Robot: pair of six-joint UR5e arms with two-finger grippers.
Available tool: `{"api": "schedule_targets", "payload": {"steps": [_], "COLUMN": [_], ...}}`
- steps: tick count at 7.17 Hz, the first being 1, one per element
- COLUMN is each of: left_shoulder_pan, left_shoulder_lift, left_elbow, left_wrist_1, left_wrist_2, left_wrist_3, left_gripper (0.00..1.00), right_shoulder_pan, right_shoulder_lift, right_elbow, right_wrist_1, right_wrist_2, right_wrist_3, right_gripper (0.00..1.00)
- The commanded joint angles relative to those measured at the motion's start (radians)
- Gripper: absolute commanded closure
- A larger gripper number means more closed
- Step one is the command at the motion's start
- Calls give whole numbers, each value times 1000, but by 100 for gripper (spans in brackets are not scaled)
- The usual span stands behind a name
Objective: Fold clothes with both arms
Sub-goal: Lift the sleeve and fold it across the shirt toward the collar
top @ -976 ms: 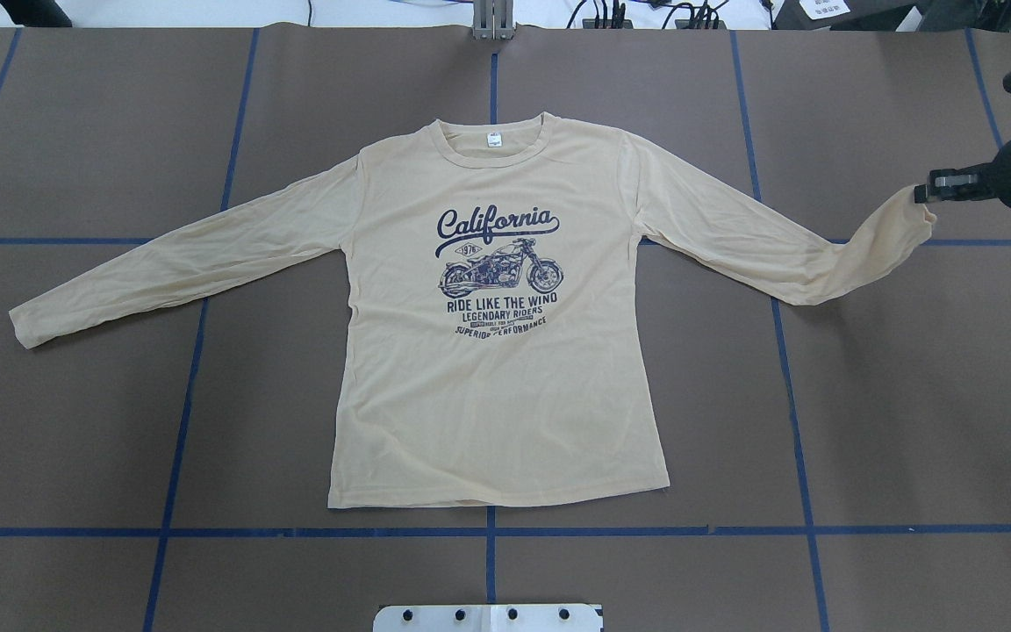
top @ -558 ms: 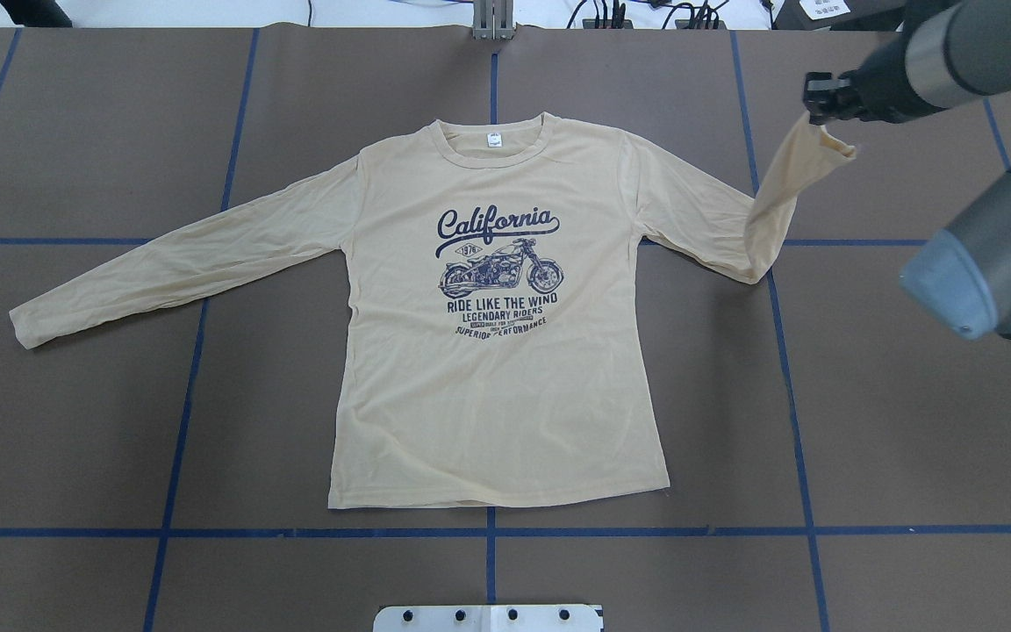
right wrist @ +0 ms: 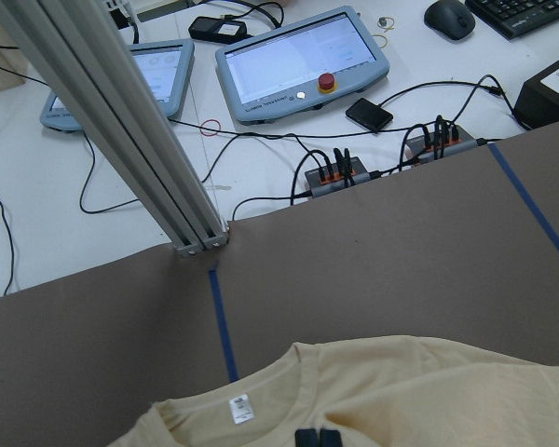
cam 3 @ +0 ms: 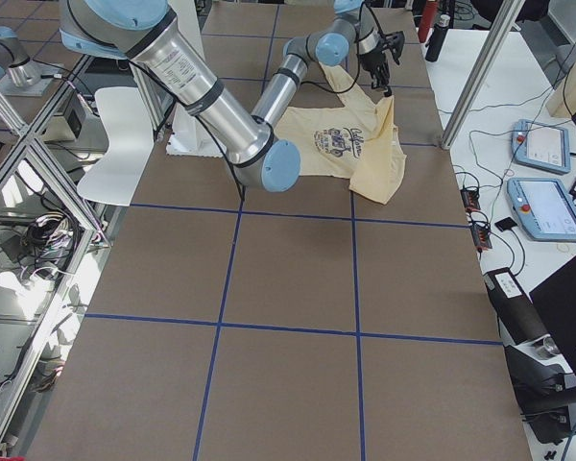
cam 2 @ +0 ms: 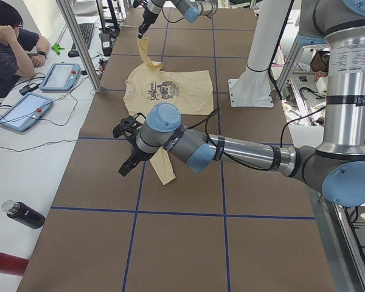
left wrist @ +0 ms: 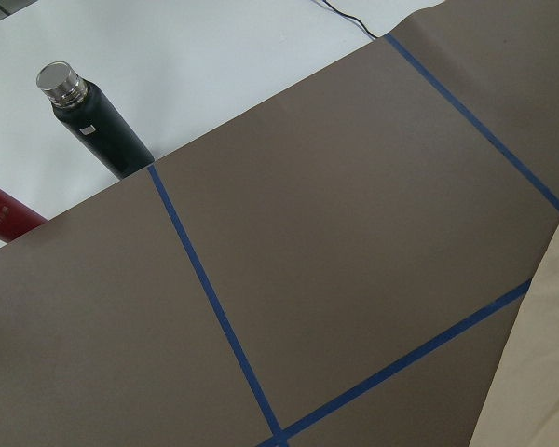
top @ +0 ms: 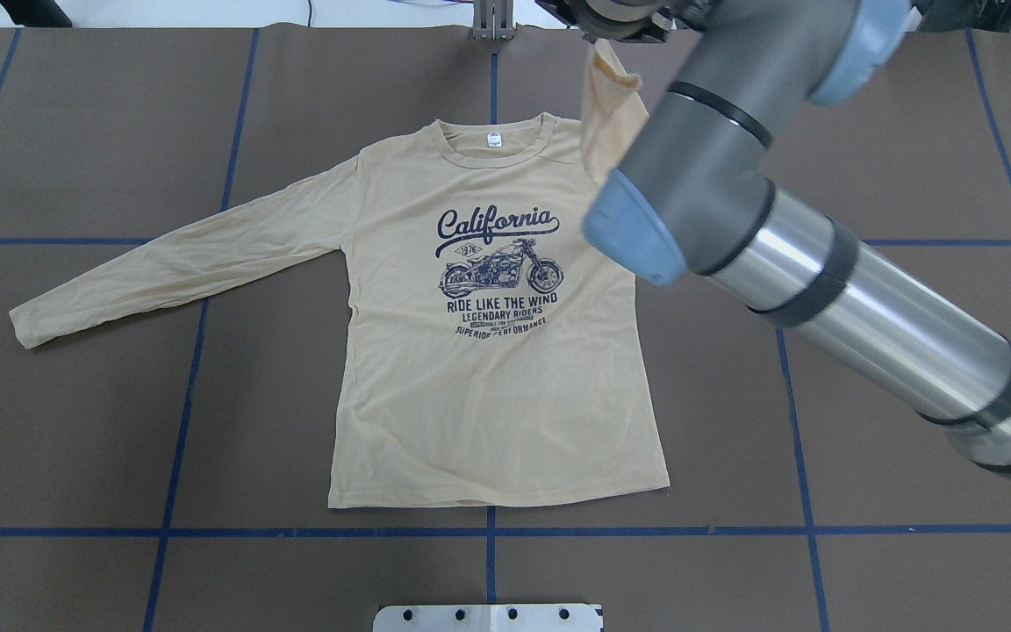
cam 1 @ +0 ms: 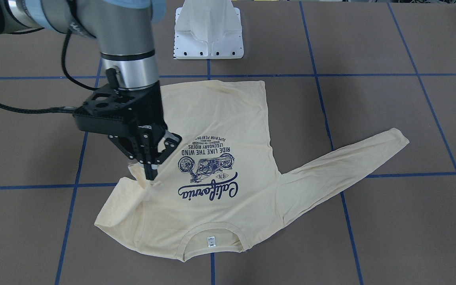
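**Thin cream jersey: body flat, one sleeve raised**

Cream-yellow knit, thin and limp, is noted all over the T-shirt, which is spread print-up on the brown table.

- Nearest the robot, the hem is laid straight, just short of a blue tape line.
- Further out, the left sleeve is stretched flat to the side. The left gripper is seen near its cuff from the side camera only, and its jaws are open and empty.
- Beyond the print, the right sleeve is held up by its cuff, clenched in the right gripper, and hangs over the shoulder beside the collar.

The fabric is judged light, soft and not fragile. No shape is kept where it is unsupported, and lower layers are likely to be dragged along. Cuffs, hem corners and shoulder seams are judged the best holds, pinched at the doubled edge.
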Motion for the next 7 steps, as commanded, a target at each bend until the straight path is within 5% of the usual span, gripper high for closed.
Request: {"api": "schedule_targets", "payload": {"steps": [1,4,5,7], "left_shoulder_pan": [0,0,0,0], "left_shoulder_lift": [0,0,0,0], "left_elbow": [15,43,50,50], "left_wrist_1": [0,0,0,-2], "left_wrist_2": [0,0,0,0], "left_wrist_3": [0,2,2,2], "left_gripper": [0,0,0,0], "right_shoulder_pan": [-40,-178,-192,-209], "right_shoulder_lift": [315,437,522,604], "right_elbow": [-353,-603,-715,-796], "right_wrist_1": [4,96,150,222], "right_wrist_2": [-65,-204,-211,-211], "right_wrist_3": [89,162,210,267], "right_gripper": [100,100,84,17]}}
